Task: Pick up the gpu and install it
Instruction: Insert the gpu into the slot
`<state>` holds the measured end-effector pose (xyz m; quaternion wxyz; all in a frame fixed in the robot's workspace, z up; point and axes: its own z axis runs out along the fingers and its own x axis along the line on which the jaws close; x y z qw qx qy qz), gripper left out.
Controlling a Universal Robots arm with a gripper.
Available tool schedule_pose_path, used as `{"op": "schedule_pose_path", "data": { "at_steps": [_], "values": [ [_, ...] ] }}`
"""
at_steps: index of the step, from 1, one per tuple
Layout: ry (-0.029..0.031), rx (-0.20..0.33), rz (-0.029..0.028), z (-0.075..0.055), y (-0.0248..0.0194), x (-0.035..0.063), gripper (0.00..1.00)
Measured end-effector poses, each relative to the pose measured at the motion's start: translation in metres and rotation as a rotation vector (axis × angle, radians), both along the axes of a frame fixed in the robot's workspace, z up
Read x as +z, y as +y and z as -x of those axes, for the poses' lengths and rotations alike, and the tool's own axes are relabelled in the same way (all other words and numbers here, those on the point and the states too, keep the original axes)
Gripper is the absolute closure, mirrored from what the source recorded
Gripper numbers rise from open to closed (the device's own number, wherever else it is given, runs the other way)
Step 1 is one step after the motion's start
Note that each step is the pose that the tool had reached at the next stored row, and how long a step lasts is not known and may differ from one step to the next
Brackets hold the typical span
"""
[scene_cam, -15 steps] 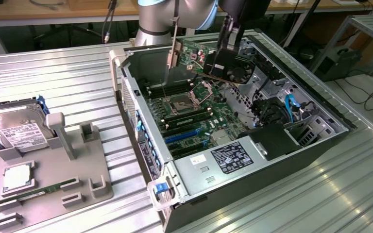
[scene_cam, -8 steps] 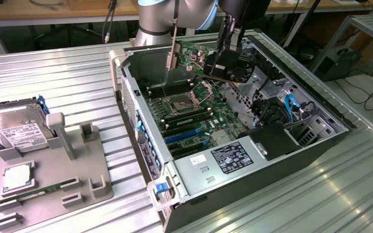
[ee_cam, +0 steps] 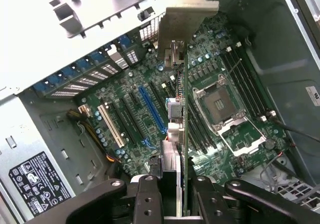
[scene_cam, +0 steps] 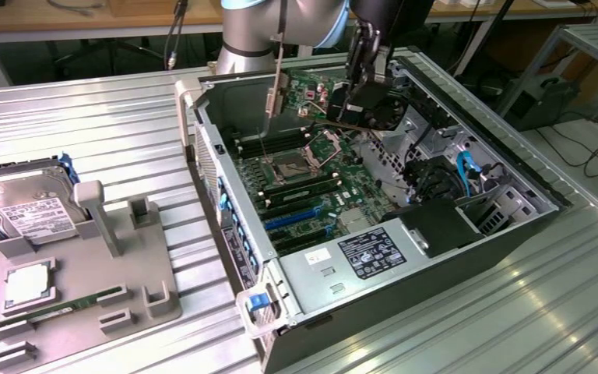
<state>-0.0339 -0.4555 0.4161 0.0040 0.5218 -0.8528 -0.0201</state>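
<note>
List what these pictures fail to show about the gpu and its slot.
- Wrist view: the gpu is edge-on in the gripper, so its faces are hidden.
- Wrist view: the motherboard directly under the gpu is covered by it.
- Exterior view: the arm is cut off by the top edge.
- Exterior view: the black label has print too small to read.

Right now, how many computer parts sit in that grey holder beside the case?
3: a hard drive standing at the far end, a square silver chip in the middle, a RAM stick nearest the camera. None looks hidden.
</note>
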Motion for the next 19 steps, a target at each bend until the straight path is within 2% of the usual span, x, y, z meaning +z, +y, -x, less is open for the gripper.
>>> {"op": "schedule_pose_path", "data": {
  "at_steps": [19],
  "values": [
    [0.0000,0.223,0.0000,0.0000,0.0000,0.0000,0.72]
  ]
}}
